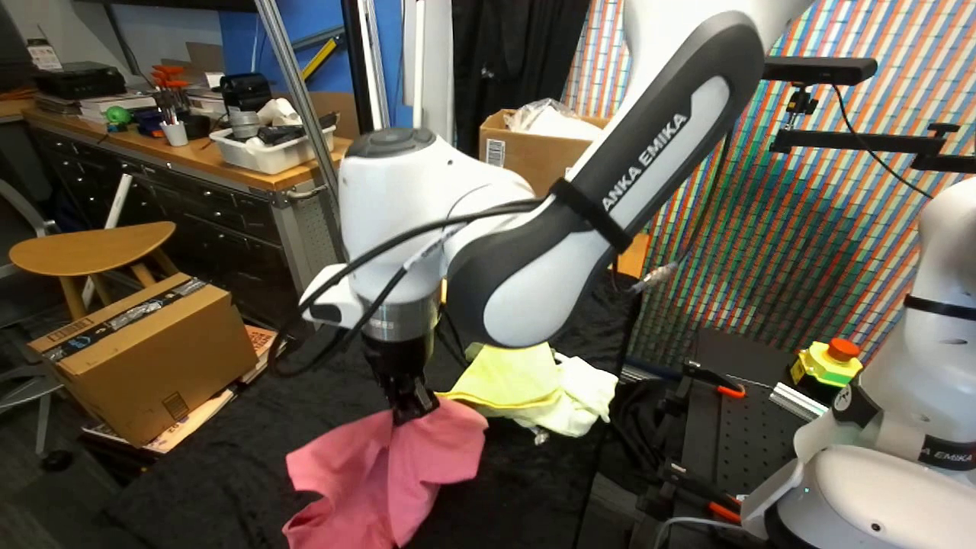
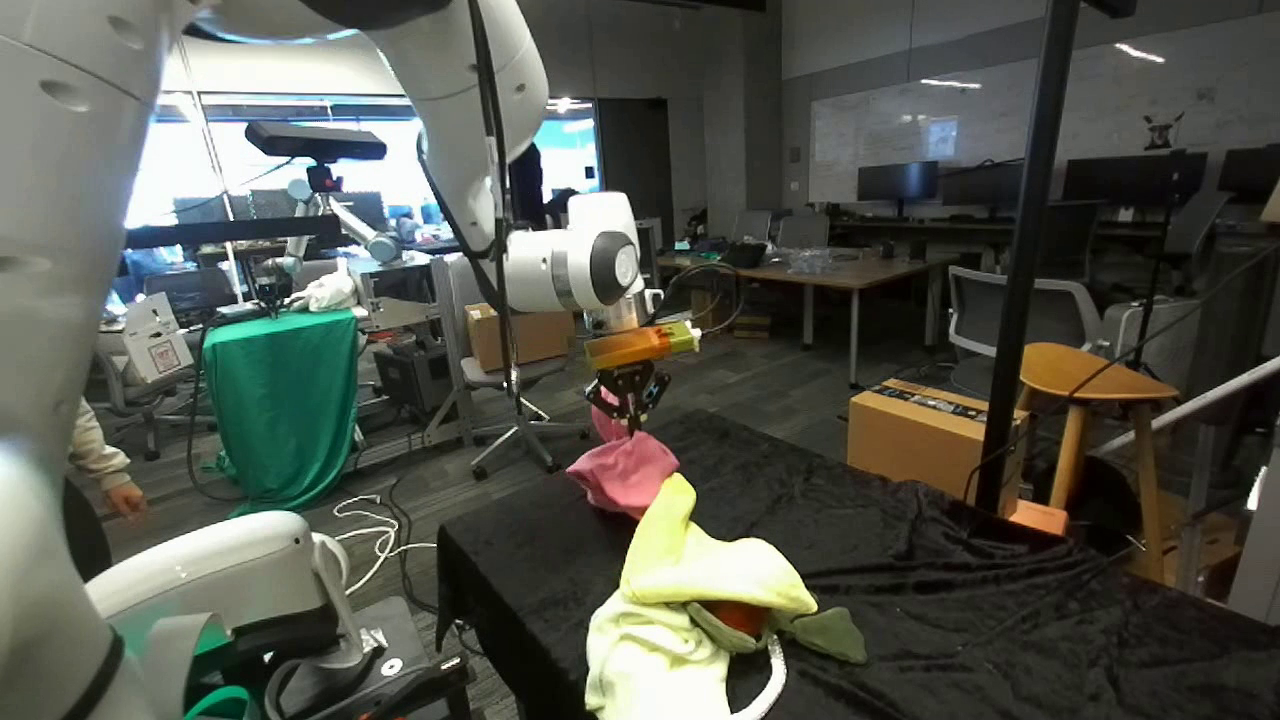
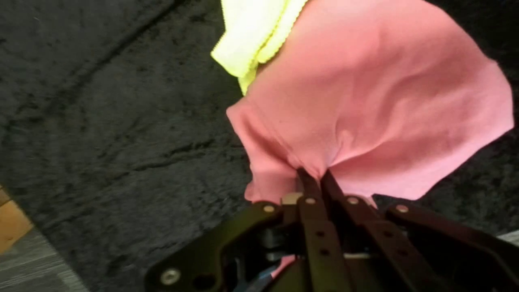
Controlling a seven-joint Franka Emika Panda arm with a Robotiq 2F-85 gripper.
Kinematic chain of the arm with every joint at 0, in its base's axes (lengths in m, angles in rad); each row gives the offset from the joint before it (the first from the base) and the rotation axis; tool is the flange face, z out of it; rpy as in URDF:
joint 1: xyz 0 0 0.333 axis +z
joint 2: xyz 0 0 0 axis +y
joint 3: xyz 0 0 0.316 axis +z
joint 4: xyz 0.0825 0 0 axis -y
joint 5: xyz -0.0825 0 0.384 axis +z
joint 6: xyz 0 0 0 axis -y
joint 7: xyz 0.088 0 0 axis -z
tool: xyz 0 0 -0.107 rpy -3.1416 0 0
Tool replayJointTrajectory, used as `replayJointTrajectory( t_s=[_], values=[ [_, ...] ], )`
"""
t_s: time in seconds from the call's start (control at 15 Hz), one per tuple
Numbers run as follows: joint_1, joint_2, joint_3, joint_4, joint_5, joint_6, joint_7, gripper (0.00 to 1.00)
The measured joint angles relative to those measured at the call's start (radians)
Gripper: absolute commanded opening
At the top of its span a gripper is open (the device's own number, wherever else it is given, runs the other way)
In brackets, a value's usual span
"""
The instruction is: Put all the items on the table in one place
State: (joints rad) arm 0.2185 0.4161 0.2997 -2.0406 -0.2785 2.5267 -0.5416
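My gripper (image 1: pixel 412 415) is shut on a pink cloth (image 1: pixel 381 480), which hangs in folds from the fingertips; both also show in an exterior view, the gripper (image 2: pixel 633 425) and the pink cloth (image 2: pixel 625 472). In the wrist view the fingers (image 3: pixel 317 175) pinch the pink cloth (image 3: pixel 365 89). A yellow cloth (image 1: pixel 511 377) lies on a pale green-white cloth (image 1: pixel 579 396) beside it. In an exterior view the heap also shows a red-orange object (image 2: pixel 738 615), partly covered, a grey-green piece (image 2: pixel 830 635) and a white loop (image 2: pixel 772 690). Whether the pink cloth touches the table is unclear.
The table (image 2: pixel 1000 620) has a black cover. A cardboard box (image 1: pixel 152 351) and a wooden stool (image 1: pixel 91 248) stand beyond its edge. A black post (image 2: pixel 1025 250) rises by the table. A red emergency button (image 1: pixel 842 351) and another white arm (image 1: pixel 877 488) are beside the table.
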Motion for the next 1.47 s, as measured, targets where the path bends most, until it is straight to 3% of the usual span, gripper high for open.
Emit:
replayJointTrajectory(
  t_s=[0.33, 0.6, 0.93, 1.2, 1.27, 1.33, 1.47],
  values=[
    [-0.1, -0.232, -0.012, -0.127, 0.161, 0.027, 0.014, 0.02],
    [-0.135, -0.393, -0.072, -0.231, 0.259, -0.001, 0.014, 0.02],
    [-0.136, -0.505, -0.155, -0.352, 0.273, -0.069, 0.014, 0.02],
    [-0.136, -0.527, -0.192, -0.437, 0.262, -0.087, 0.014, 0.02],
    [-0.136, -0.526, -0.2, -0.454, 0.261, -0.09, 0.014, 0.04],
    [-0.136, -0.524, -0.208, -0.469, 0.261, -0.092, 0.014, 0.21],
    [-0.136, -0.52, -0.222, -0.491, 0.259, -0.093, 0.015, 0.37]
  ],
)
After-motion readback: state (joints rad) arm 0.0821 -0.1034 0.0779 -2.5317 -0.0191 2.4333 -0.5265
